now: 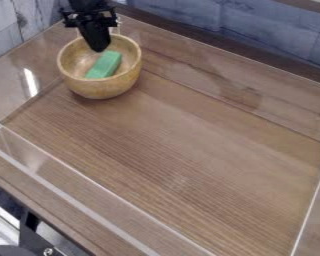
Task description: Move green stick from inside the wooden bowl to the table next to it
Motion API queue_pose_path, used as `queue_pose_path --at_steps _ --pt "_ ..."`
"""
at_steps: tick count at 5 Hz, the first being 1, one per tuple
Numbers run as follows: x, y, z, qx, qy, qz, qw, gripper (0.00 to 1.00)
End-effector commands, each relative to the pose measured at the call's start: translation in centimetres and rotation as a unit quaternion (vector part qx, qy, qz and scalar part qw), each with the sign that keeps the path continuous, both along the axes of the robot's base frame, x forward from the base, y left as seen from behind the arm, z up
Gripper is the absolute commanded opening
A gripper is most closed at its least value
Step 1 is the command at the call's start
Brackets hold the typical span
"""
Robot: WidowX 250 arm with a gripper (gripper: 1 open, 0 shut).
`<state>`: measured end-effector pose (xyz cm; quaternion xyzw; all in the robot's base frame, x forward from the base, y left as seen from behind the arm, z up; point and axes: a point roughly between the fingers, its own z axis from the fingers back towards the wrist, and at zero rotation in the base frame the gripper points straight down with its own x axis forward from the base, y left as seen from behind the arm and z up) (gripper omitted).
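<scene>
Gripper [93, 44] hanging over the wooden bowl [100, 91], fingers pinched together
Green stick [107, 65] lies flat inside the bowl, right by the fingertips; can't tell if they touch it. Bowl sits near the far left corner of the table [190, 150].

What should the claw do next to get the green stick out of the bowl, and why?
Probably open up, then dip onto the green stick. The claw hangs over the wooden bowl at its far side, closed, and the stick lies inside the bowl just in front of it.
</scene>
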<state>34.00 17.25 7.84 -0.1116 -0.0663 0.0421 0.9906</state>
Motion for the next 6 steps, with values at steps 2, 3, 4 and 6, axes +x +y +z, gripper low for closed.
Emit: queue_pose_path --at_steps 2,3,4,6 --pt "1.8 -1.2 3.7 0.009 -0.037 0.015 0.9992 1.0" --pt "1.9 -3.1 4.3 -0.009 -0.04 0.006 0.9992 0.0" --pt "1.9 -5.5 4.4 -0.025 -0.04 -0.011 0.9988 0.0" --pt "3.2 -10.6 3.1 -0.042 -0.033 -0.089 0.9946 0.0"
